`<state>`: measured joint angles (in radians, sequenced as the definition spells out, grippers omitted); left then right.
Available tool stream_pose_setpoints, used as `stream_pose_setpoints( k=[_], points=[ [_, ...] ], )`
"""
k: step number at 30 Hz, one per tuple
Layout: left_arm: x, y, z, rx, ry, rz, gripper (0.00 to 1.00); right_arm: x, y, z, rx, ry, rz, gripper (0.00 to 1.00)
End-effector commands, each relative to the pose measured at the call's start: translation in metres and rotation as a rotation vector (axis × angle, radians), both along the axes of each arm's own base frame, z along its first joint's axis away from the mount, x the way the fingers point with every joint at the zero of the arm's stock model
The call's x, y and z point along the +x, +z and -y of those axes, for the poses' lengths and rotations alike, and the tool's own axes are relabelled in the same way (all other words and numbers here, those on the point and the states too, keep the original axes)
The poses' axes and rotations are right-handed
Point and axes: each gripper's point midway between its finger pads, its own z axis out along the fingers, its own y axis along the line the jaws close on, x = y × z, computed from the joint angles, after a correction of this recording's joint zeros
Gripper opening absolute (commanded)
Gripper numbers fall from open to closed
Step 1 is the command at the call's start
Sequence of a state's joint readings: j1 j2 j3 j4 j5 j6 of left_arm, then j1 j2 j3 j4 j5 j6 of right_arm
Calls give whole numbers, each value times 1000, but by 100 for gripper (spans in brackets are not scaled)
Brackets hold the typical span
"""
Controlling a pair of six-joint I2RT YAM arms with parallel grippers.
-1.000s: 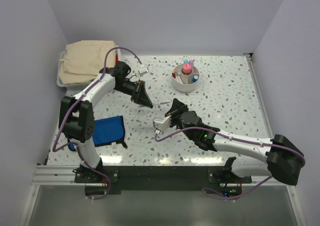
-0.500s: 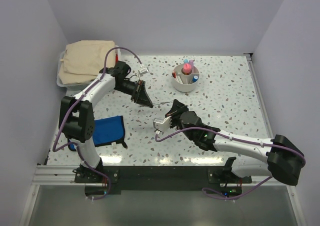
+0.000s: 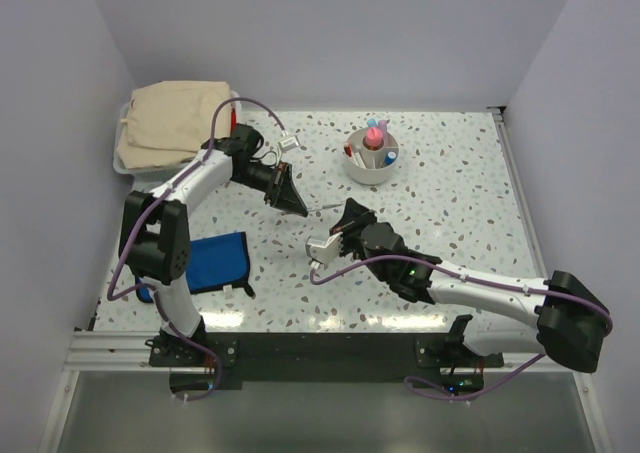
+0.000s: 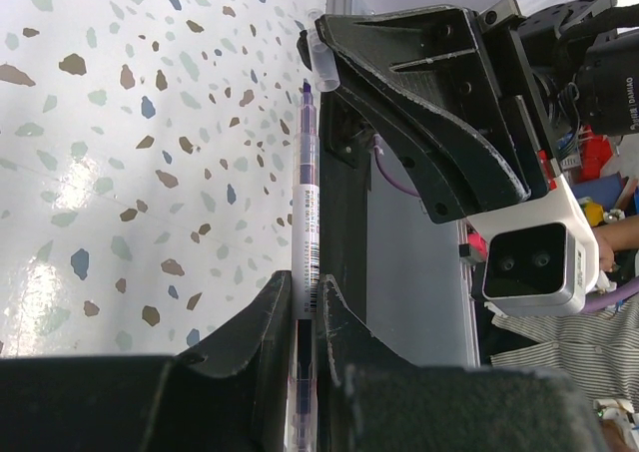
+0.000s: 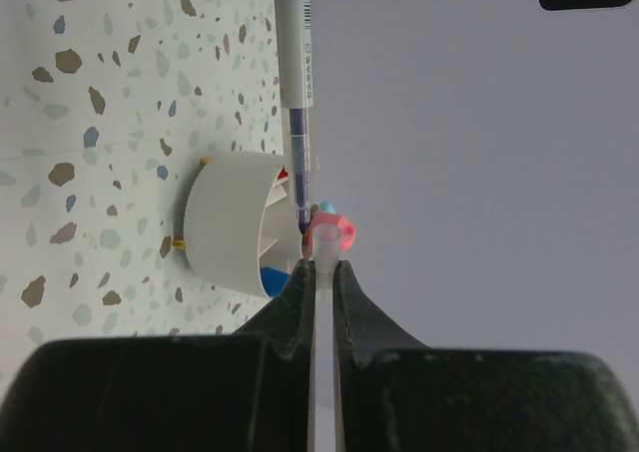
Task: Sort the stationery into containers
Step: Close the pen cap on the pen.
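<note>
The biggest thing is the speckled desk [image 3: 450, 203]. Two arms lie over it. The left arm [image 3: 195, 178] comes up from 7 o'clock and bends in toward the middle. The right arm [image 3: 480, 291] comes from 5 o'clock and reaches to the middle too.

A folded beige cloth [image 3: 170, 123] sits in the 10 o'clock corner. It lies on top of a white bin [image 3: 117, 161], so only the bin's edge shows. A flat blue pouch [image 3: 215, 261] lies at 8 o'clock, next to the left arm.

A round white cup [image 3: 365, 171] stands at 1 o'clock from the middle. A pink marker [image 3: 375, 133] and a blue-topped stick [image 3: 391, 156] stand inside it with a few other small things.

The left hand [image 4: 307, 294] is pressed tight on a thin see-through pen [image 4: 306, 173] with purple ink. The pen sticks straight out past its fingers. It is held near the middle of the desk, between 7 and 8 o'clock from the cup.

The right hand [image 5: 322, 269] is at 3 o'clock from the left hand. It pinches a little clear cap [image 4: 321, 58]. The pen's tip is just beside the open end of the cap. I cannot tell if they touch.
</note>
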<state>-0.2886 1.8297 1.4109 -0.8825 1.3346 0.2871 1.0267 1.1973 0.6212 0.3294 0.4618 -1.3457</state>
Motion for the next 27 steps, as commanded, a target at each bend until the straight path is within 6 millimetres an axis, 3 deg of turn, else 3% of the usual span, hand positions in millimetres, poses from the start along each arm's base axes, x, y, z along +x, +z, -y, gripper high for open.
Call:
stream_pose_setpoints(
  k=[1, 11, 27],
  points=[
    [0, 8, 3, -27, -9, 13, 0, 1, 27, -2, 68, -13, 27, 0],
    [-3, 8, 1, -18, -10, 17, 0, 0, 20, 10, 58, -56, 20, 0],
    [1, 10, 5, -29, -14, 25, 0, -1, 13, 4, 51, -29, -12, 0]
  ],
)
